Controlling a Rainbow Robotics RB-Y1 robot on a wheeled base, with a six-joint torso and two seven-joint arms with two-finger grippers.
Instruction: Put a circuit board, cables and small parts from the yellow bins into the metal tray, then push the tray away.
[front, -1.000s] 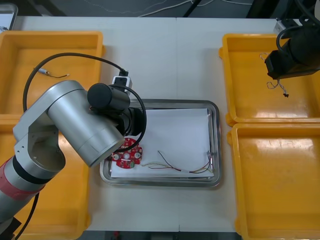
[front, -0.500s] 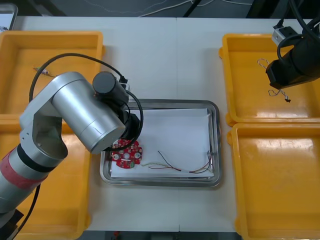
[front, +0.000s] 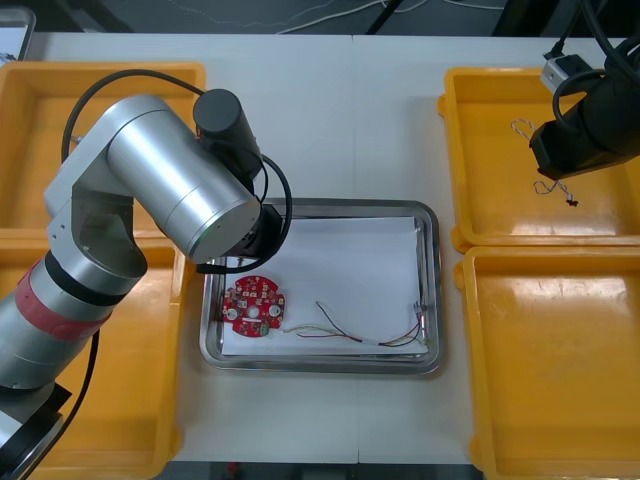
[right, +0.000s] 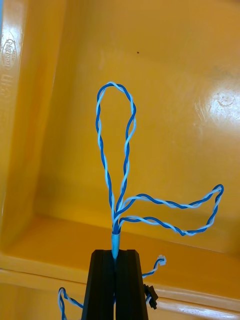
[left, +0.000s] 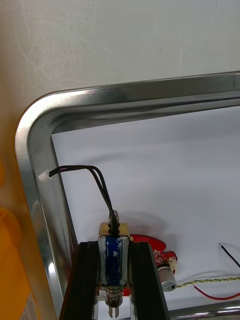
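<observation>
The left arm has swung back toward the far side of the tabletop (front: 350, 110), so the board (front: 254, 307), half covered a second ago, now lies fully in sight. The left hand (left: 114, 250) is clenched on a small metal part (left: 114, 255) with a blue middle, which sits between the two fingers. A black cable (left: 97, 182) rises from the part and ends in a white plug close to the left wall of the tray (front: 432, 215). This hand is at the far left corner of the tray, over its white inside; I cannot tell if the part touches the bottom. Just beside the fingers the board lies flat in the near left part of the tray. Next to it a red-yellow cable (front: 335, 330) runs along the near side toward the right wall. The right hand (right: 116, 256) has shifted only a little and is over the far right bin (front: 462, 150). Its fingers are pressed together on a blue-white cable (right: 125, 150), whose loops hang free above the bin floor.
</observation>
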